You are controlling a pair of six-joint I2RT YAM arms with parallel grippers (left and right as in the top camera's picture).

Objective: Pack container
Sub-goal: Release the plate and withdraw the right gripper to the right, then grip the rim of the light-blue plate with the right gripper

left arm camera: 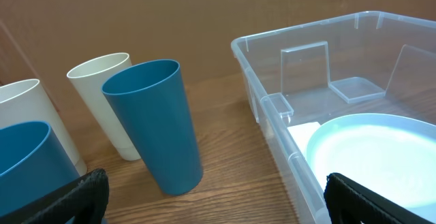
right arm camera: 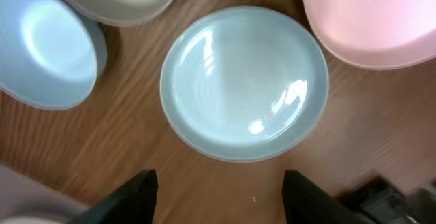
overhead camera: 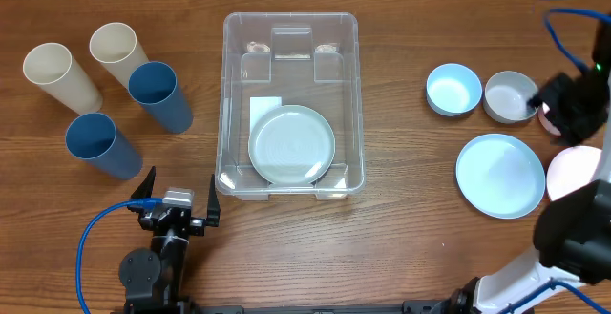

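At centre, the container (overhead camera: 229, 104) lies lengthwise front-to-back.

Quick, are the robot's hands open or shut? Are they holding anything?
Left gripper: open, holding nothing.
Right gripper: open, holding nothing, over the light blue plate.

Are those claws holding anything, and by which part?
Nothing is held. The left gripper is open and empty; the right gripper is open too, nothing between its fingers.
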